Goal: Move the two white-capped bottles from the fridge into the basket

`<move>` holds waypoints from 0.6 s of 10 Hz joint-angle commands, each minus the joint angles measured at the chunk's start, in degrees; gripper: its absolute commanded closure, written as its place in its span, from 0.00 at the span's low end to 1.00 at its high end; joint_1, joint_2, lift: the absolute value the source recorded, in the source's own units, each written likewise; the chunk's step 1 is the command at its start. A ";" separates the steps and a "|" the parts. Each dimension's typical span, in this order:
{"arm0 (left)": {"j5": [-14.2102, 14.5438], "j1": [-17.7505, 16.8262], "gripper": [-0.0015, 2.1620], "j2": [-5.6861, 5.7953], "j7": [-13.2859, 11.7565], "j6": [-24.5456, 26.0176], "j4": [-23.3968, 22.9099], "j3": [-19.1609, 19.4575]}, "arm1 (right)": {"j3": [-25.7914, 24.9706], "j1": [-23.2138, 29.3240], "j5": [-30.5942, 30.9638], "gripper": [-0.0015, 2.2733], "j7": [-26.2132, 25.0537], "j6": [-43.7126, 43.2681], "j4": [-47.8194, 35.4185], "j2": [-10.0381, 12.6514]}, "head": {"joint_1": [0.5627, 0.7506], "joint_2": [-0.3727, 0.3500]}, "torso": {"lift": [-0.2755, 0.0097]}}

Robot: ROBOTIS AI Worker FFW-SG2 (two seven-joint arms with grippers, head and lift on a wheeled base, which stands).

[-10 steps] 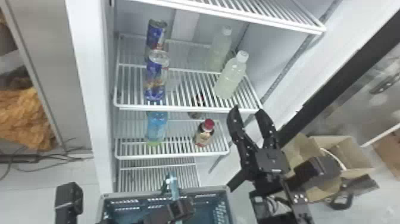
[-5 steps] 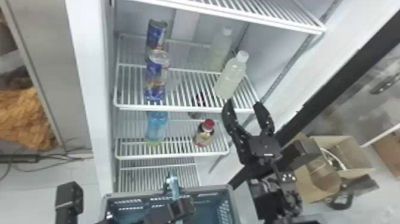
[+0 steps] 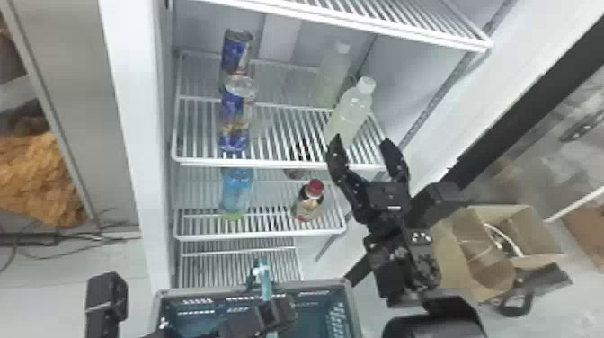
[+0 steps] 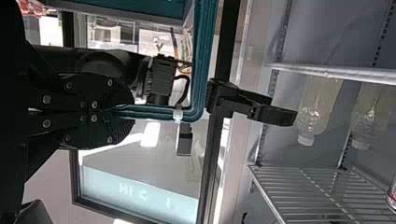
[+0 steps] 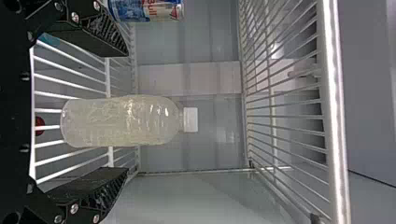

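Observation:
In the head view, two white-capped bottles stand on the upper fridge shelf: a front bottle (image 3: 350, 112) and a rear bottle (image 3: 333, 74). My right gripper (image 3: 361, 146) is open at the shelf's front edge, just short of the front bottle. In the right wrist view, that bottle (image 5: 121, 121) lies between the two spread fingers of the right gripper (image 5: 119, 112), untouched. My left gripper (image 3: 272, 314) is low in the head view, over the basket (image 3: 251, 285). In the left wrist view, the left gripper (image 4: 123, 112) is closed on the basket's teal handle (image 4: 159, 112).
Blue cans (image 3: 233, 119) stand on the same shelf's left side. A blue bottle (image 3: 237, 191) and a red-capped bottle (image 3: 309, 202) occupy the shelf below. Above the bottles runs another wire shelf (image 3: 382, 28). Cardboard boxes (image 3: 467, 251) sit right of the right arm.
My right gripper has moved left and forward, up to the front bottle, and its fingers have spread a little wider. The left gripper stays at the basket.

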 commanded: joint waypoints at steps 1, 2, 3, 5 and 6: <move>0.18 -0.01 0.55 -0.01 0.00 0.00 0.00 -0.10 | 0.17 -2.76 0.66 0.08 0.09 0.67 2.35 -0.15 | 0.70 0.03 | 0.97; 0.18 -0.01 0.55 -0.01 0.00 0.00 -0.14 -0.10 | 0.17 -4.72 1.46 0.08 0.00 1.38 3.90 -0.23 | 0.70 0.03 | 0.97; 0.18 -0.01 0.55 -0.01 0.00 0.00 0.00 -0.10 | 0.17 -6.41 1.58 0.08 0.00 1.66 5.72 -0.23 | 0.70 0.03 | 0.97; 0.18 -0.15 0.55 -0.01 0.00 0.00 0.00 -0.10 | 0.40 -9.51 2.49 0.08 0.00 1.94 8.26 -0.50 | 0.70 0.03 | 0.97; 0.18 -0.29 0.55 -0.01 0.00 0.00 0.00 -0.22 | 0.63 -11.05 2.95 0.08 0.00 1.94 9.52 -0.59 | 0.70 0.03 | 0.97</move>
